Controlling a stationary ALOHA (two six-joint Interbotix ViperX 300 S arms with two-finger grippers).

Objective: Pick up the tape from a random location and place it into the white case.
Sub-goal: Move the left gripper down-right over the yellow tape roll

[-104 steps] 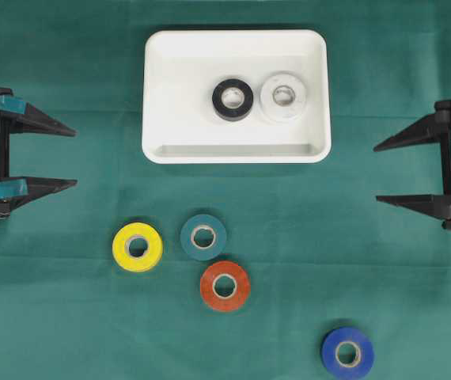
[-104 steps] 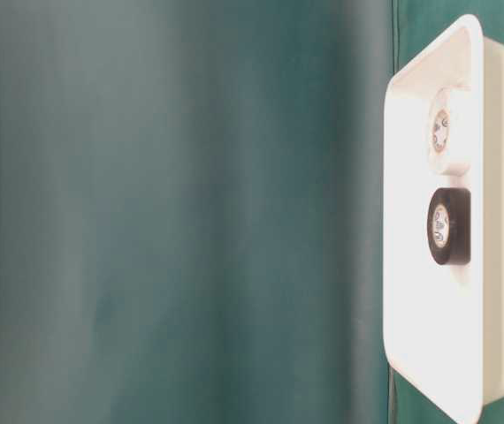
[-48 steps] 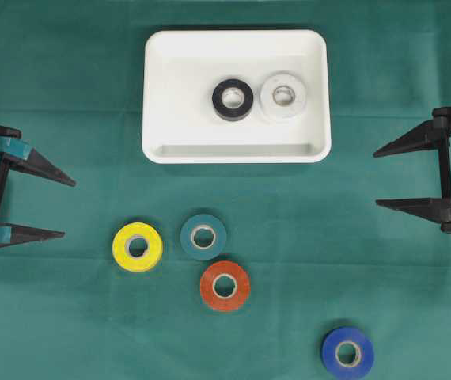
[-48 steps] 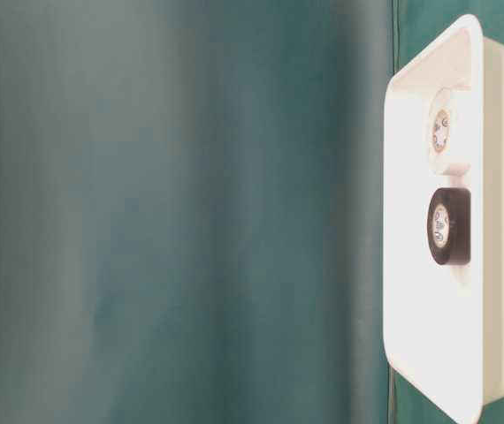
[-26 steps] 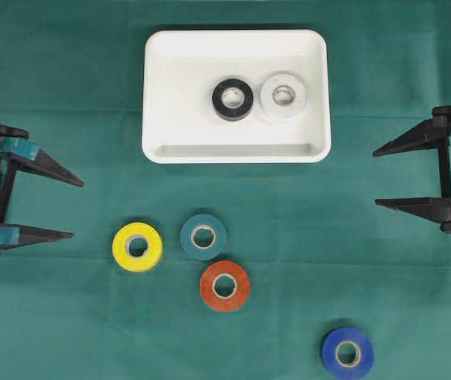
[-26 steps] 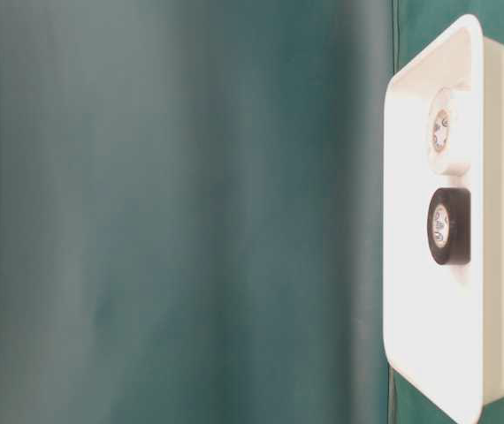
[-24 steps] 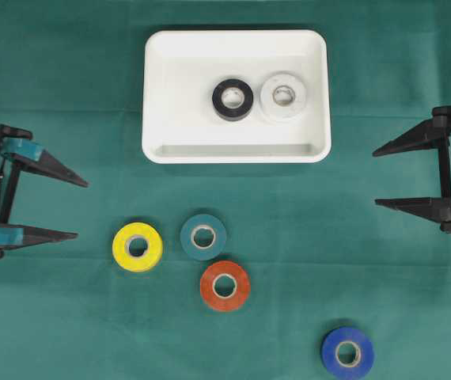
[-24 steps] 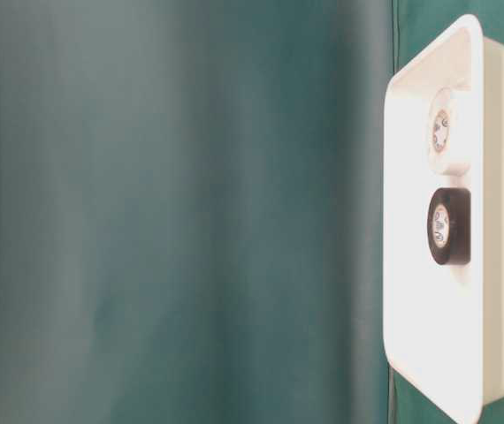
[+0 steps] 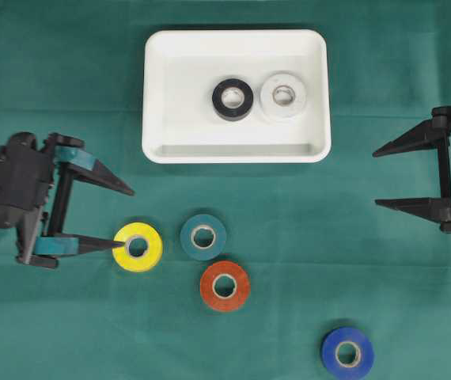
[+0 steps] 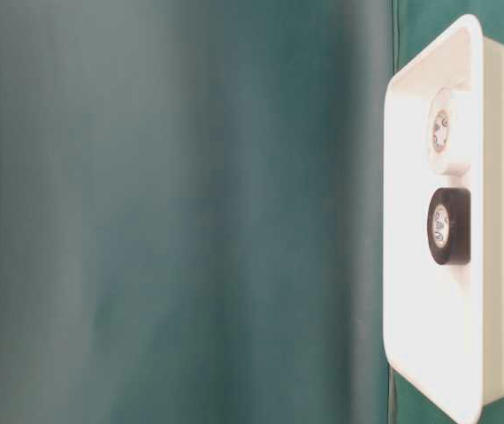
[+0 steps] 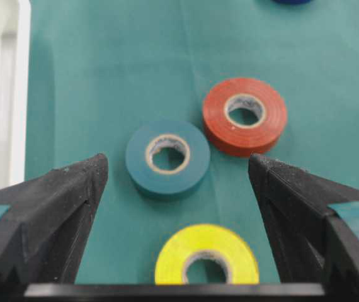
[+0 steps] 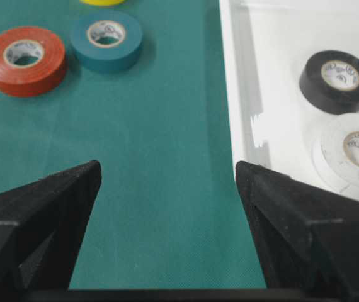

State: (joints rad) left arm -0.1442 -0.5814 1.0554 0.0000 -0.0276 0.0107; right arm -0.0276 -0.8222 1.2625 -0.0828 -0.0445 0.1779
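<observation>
Green cloth (image 9: 67, 332) covers the whole work surface; on it the white case (image 9: 156, 95) sits toward the far edge at centre, already holding a black tape roll (image 9: 233, 99) and a white tape roll (image 9: 283, 96) side by side, touching or nearly so. Four rolls lie flat on the cloth outside the case: yellow tape roll (image 9: 137, 247), teal tape roll (image 9: 203, 236), red tape roll (image 9: 225, 285) and, well apart toward the near right, blue tape roll (image 9: 347, 352). Flat, core-up placement suits a grasp across the outer rim. Left gripper (image 9: 119, 220) – jaws spread wide, holding nothing – points toward the yellow roll; in the overhead view the tip of its lower finger overlaps that roll's left edge, while the upper finger ends over bare cloth, so the roll is not yet centred in the gap. Height above the roll cannot be told from overhead; the left wrist view puts the yellow roll low and central between the two fingers, teal and red beyond. Judged step: approach to the yellow roll, which looks to be the next pick. Right gripper (image 9: 376, 176) – also wide open and empty – hangs beside the case's right side, clear of every roll, likely parked
</observation>
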